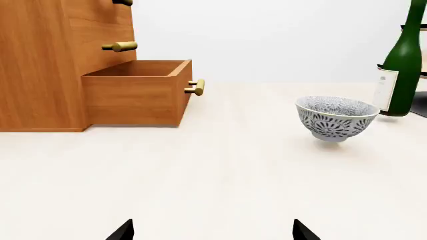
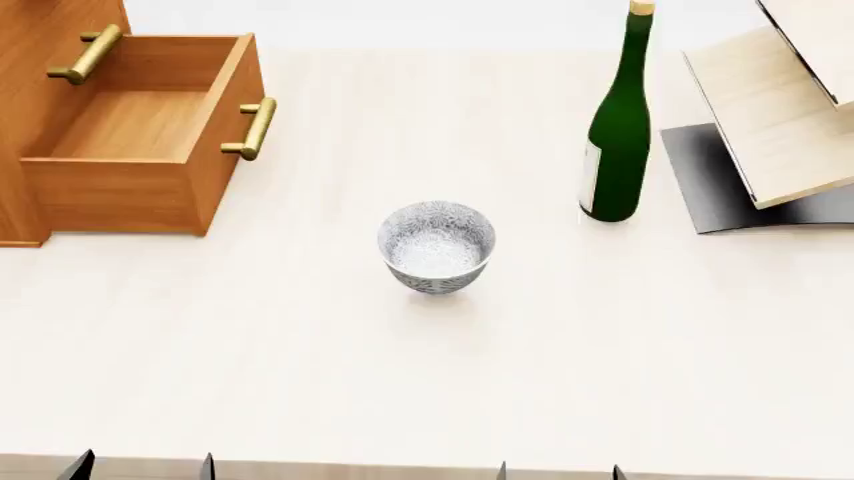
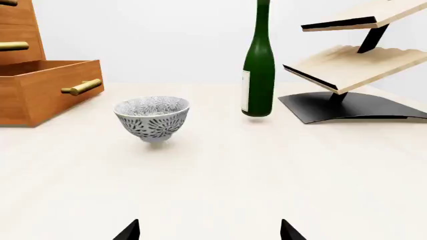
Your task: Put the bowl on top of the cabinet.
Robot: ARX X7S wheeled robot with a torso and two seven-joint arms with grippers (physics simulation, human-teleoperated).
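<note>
The small speckled white-grey bowl [image 2: 437, 246] stands upright and empty near the middle of the pale table; it also shows as the bowl [image 1: 336, 118] and the bowl [image 3: 153, 119] in the wrist views. The orange-brown cabinet [image 2: 40, 90] stands at the far left with its lowest drawer [image 2: 140, 130] pulled out; its top is out of view. My left gripper [image 2: 140, 468] and right gripper [image 2: 558, 472] hover at the table's near edge, well short of the bowl. Both are open with nothing between the tips: left gripper [image 1: 213, 231], right gripper [image 3: 208, 230].
A tall green bottle [image 2: 618, 140] stands right of the bowl and farther back. Behind it at the far right is a pale plywood slanted rack [image 2: 781, 120] on a dark base. Brass bar handles [image 2: 254, 128] stick out from the cabinet's drawers.
</note>
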